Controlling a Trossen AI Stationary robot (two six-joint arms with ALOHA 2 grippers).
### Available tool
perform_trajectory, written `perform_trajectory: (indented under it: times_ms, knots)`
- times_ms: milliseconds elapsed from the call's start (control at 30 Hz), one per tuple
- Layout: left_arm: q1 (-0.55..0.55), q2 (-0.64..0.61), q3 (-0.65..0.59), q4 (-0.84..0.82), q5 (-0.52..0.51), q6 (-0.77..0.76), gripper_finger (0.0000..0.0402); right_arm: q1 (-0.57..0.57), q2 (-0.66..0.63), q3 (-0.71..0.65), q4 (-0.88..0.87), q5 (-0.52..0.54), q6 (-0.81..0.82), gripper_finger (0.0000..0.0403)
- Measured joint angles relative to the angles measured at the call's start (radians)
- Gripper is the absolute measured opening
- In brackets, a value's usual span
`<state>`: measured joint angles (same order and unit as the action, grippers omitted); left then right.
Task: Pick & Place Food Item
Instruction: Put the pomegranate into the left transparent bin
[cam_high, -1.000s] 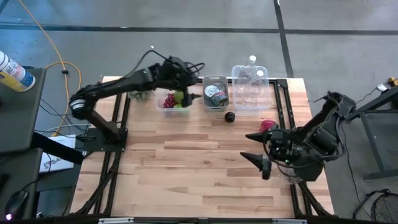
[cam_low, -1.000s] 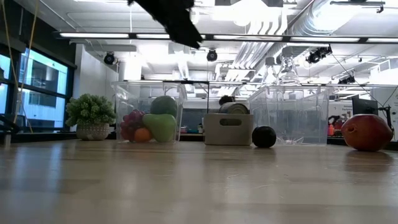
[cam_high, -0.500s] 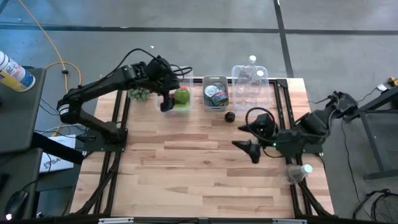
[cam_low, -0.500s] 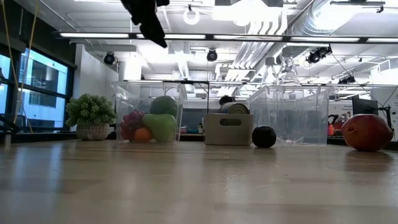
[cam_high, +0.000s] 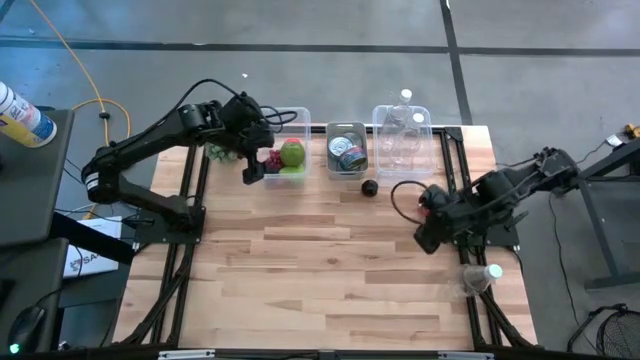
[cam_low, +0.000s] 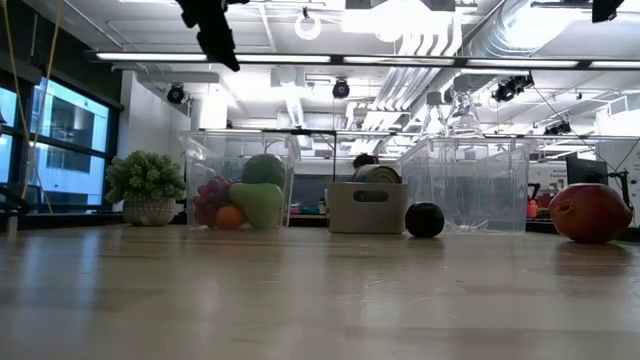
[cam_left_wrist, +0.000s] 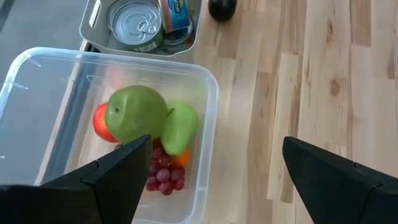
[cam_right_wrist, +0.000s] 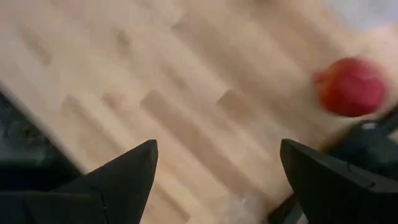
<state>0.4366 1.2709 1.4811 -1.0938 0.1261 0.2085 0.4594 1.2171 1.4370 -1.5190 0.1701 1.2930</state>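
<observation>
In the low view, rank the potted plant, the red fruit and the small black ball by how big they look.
1. Potted plant
2. Red fruit, only a bit smaller than the plant, so that order is unsure
3. Black ball, clearly smallest

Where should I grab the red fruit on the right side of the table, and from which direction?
Grip the red fruit across its round middle, coming straight down from above. It sits alone on bare table, clear of the bins, so open fingers should fit either side. The right end effector, open, is nearest.

High cam overhead, low cam table-level; both see fruit bin (cam_high: 284, 158).
</observation>
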Motion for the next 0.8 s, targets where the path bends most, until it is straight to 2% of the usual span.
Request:
perform_trajectory:
  times_ms: [67,200,433,667,800]
  knots:
    - [0.000,0.000,0.000,0.001,0.001,0.000,0.0351,-0.026,-0.031,-0.025,0.028,-0.048,-0.024,0.0329]
    - [0.000,0.005,0.000,0.001,0.007,-0.036,0.0351,-0.100,-0.058,-0.086,-0.056,-0.099,0.037,0.0329]
    - [-0.002,0.006,0.000,-0.002,0.019,-0.115,0.0351,-0.277,-0.107,-0.207,-0.055,-0.136,-0.081,0.0329]
    - [-0.020,0.007,0.000,-0.007,0.083,-0.153,0.0351,-0.506,-0.105,-0.323,-0.052,-0.157,-0.200,0.0329]
    - [-0.045,0.007,0.000,-0.028,0.093,-0.107,0.0351,-0.634,-0.102,-0.410,-0.053,-0.274,-0.221,0.0329]
